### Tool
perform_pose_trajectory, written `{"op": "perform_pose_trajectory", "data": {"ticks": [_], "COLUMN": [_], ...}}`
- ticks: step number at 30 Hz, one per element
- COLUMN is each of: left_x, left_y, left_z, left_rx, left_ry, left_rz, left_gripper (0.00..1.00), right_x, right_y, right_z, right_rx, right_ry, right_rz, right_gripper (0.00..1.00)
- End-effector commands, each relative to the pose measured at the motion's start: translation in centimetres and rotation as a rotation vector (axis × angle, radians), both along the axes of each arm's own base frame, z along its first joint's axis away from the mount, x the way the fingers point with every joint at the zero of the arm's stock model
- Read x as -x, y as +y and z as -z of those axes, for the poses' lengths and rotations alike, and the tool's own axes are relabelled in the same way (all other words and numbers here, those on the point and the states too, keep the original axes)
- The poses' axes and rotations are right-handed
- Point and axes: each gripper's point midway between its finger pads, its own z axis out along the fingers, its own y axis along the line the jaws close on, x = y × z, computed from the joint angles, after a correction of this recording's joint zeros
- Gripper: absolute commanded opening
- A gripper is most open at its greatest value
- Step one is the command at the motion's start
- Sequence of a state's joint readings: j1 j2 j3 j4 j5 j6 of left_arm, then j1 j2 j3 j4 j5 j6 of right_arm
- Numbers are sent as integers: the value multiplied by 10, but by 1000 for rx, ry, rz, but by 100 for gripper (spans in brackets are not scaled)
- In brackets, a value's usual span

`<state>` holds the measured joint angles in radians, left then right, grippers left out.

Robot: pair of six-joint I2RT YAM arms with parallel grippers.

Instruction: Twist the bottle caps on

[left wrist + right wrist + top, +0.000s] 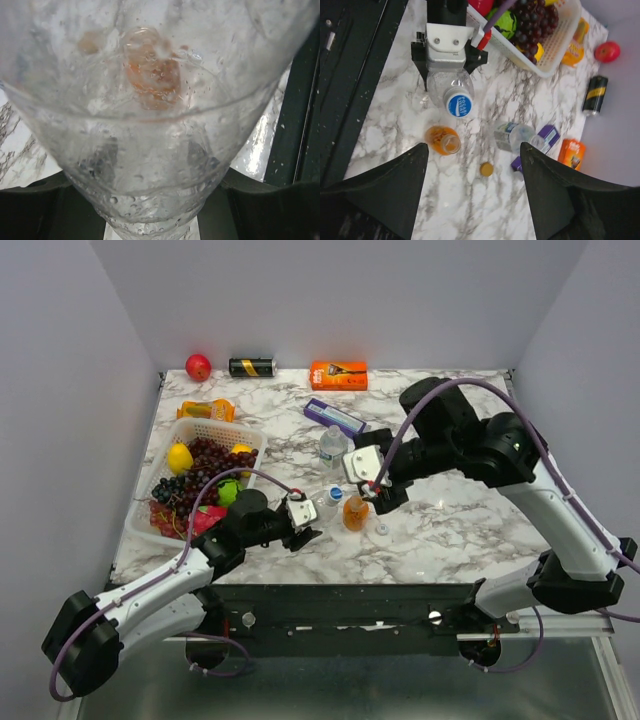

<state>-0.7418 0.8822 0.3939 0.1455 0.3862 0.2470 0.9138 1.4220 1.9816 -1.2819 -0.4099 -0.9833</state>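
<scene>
Pinching, L claw (449,80): clamped on clear plastic bottle (439,92), round blue screw cap (458,104) on its neck.
R claw (470,200): spread wide, holds nothing.
Short orange plastic bottle (442,140): uncapped, upright, just beside L claw's bottle, below R claw.
Small round orange cap (486,169): loose on marble tabletop (470,220), betw R claw's fingers in wrist view.

The blue cap (458,104) carries white lettering, too small to read with certainty. Print on the black can (595,95) and orange box (571,152) is illegible.

You are getting bright, even light; the bottle (150,150) is looking blurry up close, and the table (265,142) is shining.
</scene>
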Motion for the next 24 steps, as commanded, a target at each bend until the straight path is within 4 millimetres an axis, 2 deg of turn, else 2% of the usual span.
{"op": "perform_pose_trajectory", "data": {"ticks": [1, 6, 11, 16, 24], "left_x": [14, 13, 11, 10, 7], "left_y": [-6, -7, -8, -8, -10], "left_z": [-6, -10, -12, -10, -13], "left_rx": [-73, -89, -89, -84, -82], "left_ry": [-73, -80, -69, -62, -74], "left_rz": [170, 185, 176, 165, 169], "left_gripper": [0, 0, 0, 0, 0], "right_x": [25, 34, 43, 47, 49], "right_y": [3, 4, -8, -15, -9], "right_z": [31, 47, 63, 74, 77], "right_rx": [114, 160, 204, 230, 226], "right_ry": [-56, -140, -197, -200, -167], "right_rz": [-338, -514, -618, -641, -647], "right_gripper": [79, 74, 73, 71, 65]}}
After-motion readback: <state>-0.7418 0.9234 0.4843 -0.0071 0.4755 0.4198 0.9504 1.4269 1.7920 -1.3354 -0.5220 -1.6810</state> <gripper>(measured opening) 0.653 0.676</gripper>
